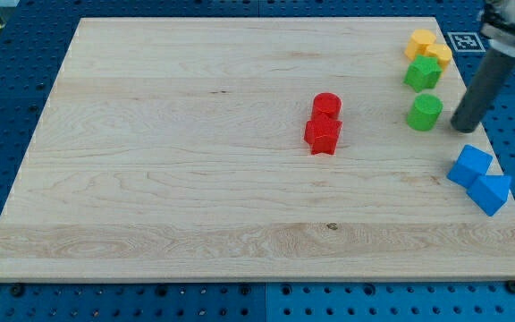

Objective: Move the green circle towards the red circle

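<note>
green circle [426, 112] sits just to the view's left of my tip [464, 126], red circle [326, 105] farther left on the desk [195, 161]; no pincer here, tip holds nothing.

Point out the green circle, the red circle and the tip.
green circle [425, 112], camera view, on its top face
red circle [326, 105], camera view, on its top face
my tip [464, 127], camera view, rod's lower end
</note>
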You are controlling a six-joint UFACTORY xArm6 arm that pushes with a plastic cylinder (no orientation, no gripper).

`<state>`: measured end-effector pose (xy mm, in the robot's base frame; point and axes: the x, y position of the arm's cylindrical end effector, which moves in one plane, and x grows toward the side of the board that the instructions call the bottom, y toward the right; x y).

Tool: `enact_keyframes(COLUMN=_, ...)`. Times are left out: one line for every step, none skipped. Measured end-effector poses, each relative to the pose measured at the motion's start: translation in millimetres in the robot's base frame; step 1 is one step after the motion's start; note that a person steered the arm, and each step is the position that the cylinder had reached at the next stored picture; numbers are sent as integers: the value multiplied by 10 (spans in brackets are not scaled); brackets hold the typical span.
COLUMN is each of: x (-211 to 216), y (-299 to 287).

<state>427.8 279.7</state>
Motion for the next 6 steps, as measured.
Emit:
enact_keyframes(x=-2, y=-93)
enact_keyframes(x=-197, y=-456)
enact_keyframes(x=-258, y=-569)
enact_keyframes(x=-268, y=-792)
enact_keyframes(x=-345, y=-1083)
enact_keyframes(x=-552, y=-1090)
